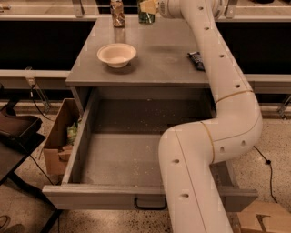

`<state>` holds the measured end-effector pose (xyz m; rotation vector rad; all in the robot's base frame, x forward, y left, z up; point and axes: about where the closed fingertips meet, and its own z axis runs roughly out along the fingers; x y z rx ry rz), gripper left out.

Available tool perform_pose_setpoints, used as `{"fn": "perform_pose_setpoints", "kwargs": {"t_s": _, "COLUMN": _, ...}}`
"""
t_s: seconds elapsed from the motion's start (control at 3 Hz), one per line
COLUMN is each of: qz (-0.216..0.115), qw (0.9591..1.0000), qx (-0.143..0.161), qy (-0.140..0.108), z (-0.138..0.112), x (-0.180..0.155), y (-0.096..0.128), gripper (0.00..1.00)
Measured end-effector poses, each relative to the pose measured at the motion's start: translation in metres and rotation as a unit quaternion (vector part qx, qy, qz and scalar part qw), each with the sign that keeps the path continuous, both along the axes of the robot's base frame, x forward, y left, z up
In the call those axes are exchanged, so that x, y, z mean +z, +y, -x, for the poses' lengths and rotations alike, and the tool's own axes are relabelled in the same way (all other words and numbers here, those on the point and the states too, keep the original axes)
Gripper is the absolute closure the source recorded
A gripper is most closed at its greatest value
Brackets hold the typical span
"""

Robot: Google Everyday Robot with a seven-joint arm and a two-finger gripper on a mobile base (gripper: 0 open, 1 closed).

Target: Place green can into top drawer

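The green can (pixel 145 17) is held in my gripper above the back edge of the grey cabinet top (pixel 159 63), and only its lower part shows. My gripper (pixel 148 6) is right at the can's top and covers its upper part. The white arm reaches up from the lower right, across the drawer and the cabinet top. The top drawer (pixel 100 196) is pulled wide open below the cabinet top. Its speckled floor holds nothing that I can see, and the arm hides its right part.
A brown-orange can (pixel 117 12) stands left of the green can. A cream bowl (pixel 117 54) sits on the cabinet top's left. A small dark packet (pixel 196 60) lies on its right. A cardboard box (pixel 61 136) stands left of the drawer on the floor.
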<state>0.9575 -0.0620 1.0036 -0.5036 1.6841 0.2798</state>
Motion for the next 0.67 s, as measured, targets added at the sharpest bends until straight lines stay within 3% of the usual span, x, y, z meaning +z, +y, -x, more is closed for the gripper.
{"fn": "perform_pose_setpoints", "kwargs": {"t_s": 0.33, "qz": 0.020, "qw": 0.9971, "qx": -0.015, "qy": 0.071, "z": 0.028, "x": -0.002, "y": -0.012, "gripper": 1.00}}
{"fn": "perform_pose_setpoints", "kwargs": {"t_s": 0.67, "qz": 0.037, "qw": 0.9876, "qx": -0.043, "qy": 0.146, "z": 0.068, "x": -0.007, "y": -0.028, "gripper": 1.00}}
